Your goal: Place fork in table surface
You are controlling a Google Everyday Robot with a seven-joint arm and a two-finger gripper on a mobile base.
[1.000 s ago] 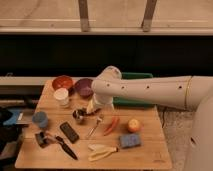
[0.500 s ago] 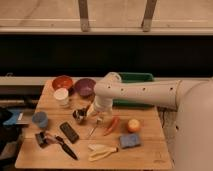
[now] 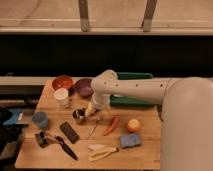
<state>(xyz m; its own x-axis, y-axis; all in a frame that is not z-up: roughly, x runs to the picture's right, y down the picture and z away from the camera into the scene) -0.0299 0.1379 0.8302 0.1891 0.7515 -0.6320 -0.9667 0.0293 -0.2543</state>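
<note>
The fork (image 3: 92, 131) is a thin silver piece lying flat on the wooden table surface (image 3: 145, 155), just left of an orange-red carrot (image 3: 112, 125). My white arm reaches in from the right and bends down over the table's middle. Its gripper (image 3: 95, 114) hangs just above and behind the fork, beside a small metal cup (image 3: 79, 116). The gripper stands open and nothing shows in it. The fork lies apart from it.
At the back stand an orange bowl (image 3: 62, 82), a purple bowl (image 3: 84, 87), a white cup (image 3: 61, 96) and a green tray (image 3: 134, 76). In front lie a blue cup (image 3: 40, 119), a black block (image 3: 69, 131), a black-handled knife (image 3: 65, 147), a pair of yellow bananas (image 3: 102, 150), a blue sponge (image 3: 130, 141) and an orange fruit (image 3: 132, 125).
The arm's elbow has dropped slightly, and its upper part now fills more of the right side. The gripper end has sunk a little toward the table. The fork has not moved.
</note>
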